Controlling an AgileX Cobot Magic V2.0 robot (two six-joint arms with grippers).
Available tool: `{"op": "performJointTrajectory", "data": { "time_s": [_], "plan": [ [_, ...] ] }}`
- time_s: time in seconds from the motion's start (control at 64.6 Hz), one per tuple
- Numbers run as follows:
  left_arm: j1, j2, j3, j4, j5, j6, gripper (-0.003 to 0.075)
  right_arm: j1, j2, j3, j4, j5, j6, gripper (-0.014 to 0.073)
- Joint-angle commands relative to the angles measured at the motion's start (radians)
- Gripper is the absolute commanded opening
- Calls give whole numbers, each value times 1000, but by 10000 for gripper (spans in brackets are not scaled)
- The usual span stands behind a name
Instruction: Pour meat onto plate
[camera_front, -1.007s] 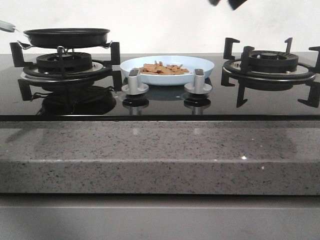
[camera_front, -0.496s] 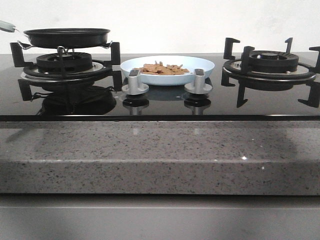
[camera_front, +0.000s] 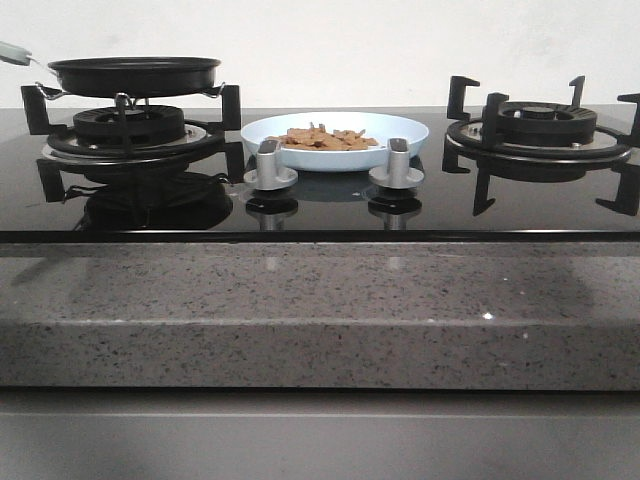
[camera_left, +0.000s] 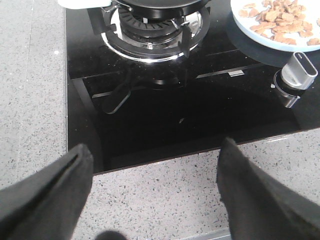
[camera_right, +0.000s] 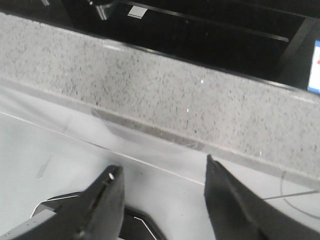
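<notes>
The pale blue plate (camera_front: 335, 140) rests on the black glass hob between the two burners, behind the two knobs. A heap of small orange-brown meat (camera_front: 325, 138) pieces lies in it. In the left wrist view the plate (camera_left: 260, 37) and meat (camera_left: 280, 17) show at one corner. A black frying pan (camera_front: 135, 74) sits on the left burner. My left gripper (camera_left: 155, 155) hangs open over the granite counter edge, holding nothing. My right gripper (camera_right: 162, 172) is open and empty above a pale surface in front of the counter. Neither gripper appears in the front view.
Two silver knobs (camera_front: 270, 165) (camera_front: 397, 165) stand in front of the plate. The right burner (camera_front: 540, 125) carries nothing. A speckled granite counter (camera_front: 320, 310) runs along the hob's front. The pan's pale handle (camera_front: 12, 52) sticks out to the left.
A dark gripper tip seen at the top right of the front view one second ago has left the frame. Plate, meat and pan have not moved.
</notes>
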Motion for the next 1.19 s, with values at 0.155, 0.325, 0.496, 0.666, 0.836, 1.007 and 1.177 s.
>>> {"op": "performJointTrajectory", "data": {
  "time_s": [0.155, 0.325, 0.496, 0.666, 0.836, 1.007, 1.177],
  "plan": [
    [-8, -4, -26, -17, -76, -9, 394, 0, -73, -1, -1, -42, 1, 285],
    [-8, -4, -26, -17, -76, -9, 174, 0, -73, -1, -1, -29, 1, 44],
    [-8, -4, -26, -17, -92, -9, -18, 0, -73, -1, -1, -29, 1, -67],
    [-8, -4, -26, -17, -95, -9, -20, 0, -73, -1, 0, -29, 1, -69],
    [-8, -4, -26, -17, -95, -9, -20, 0, -73, -1, 0, -28, 1, -69],
    [-10, -8, -23, -17, -99, -9, -20, 0, -73, -1, 0, -27, 1, -69],
    [-17, -170, 70, 25, -213, -14, -20, 0, -73, -1, 0, -27, 1, -69]
  ]
}}
